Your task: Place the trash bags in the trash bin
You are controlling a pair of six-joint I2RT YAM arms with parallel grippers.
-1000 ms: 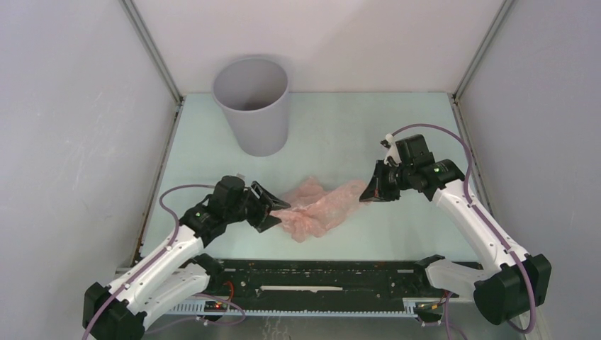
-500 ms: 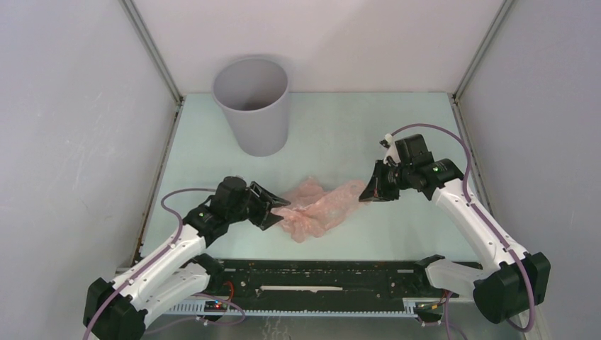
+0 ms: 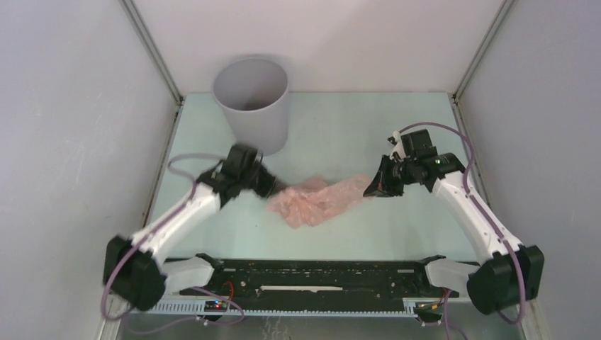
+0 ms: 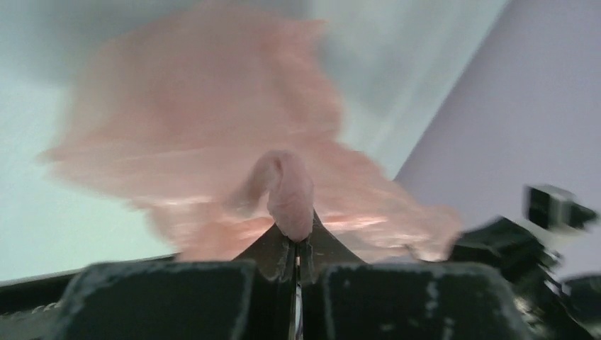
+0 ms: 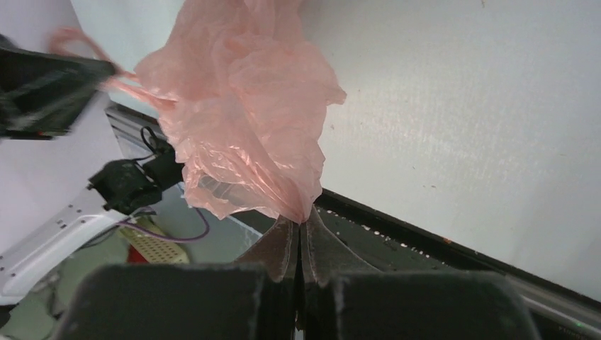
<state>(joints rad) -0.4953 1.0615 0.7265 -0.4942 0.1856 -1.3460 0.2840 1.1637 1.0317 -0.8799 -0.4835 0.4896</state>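
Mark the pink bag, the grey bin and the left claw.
pink bag (image 3: 315, 203): top view, middle of the crumpled film.
grey bin (image 3: 261, 129): top view, outer wall.
left claw (image 4: 295, 242): left wrist view, between its shut fingertips.

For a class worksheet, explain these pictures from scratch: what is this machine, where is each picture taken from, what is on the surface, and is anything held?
It is a robot: two arms bolted at the table's near edge, each ending in a two-finger gripper. One picture looks down from above and behind; the other two come from cameras on the wrists, looking along the fingers. On the pale green table stands an upright grey trash bin, at the back left. The left gripper and right gripper are each shut on one end of a crumpled pink trash bag stretched between them.
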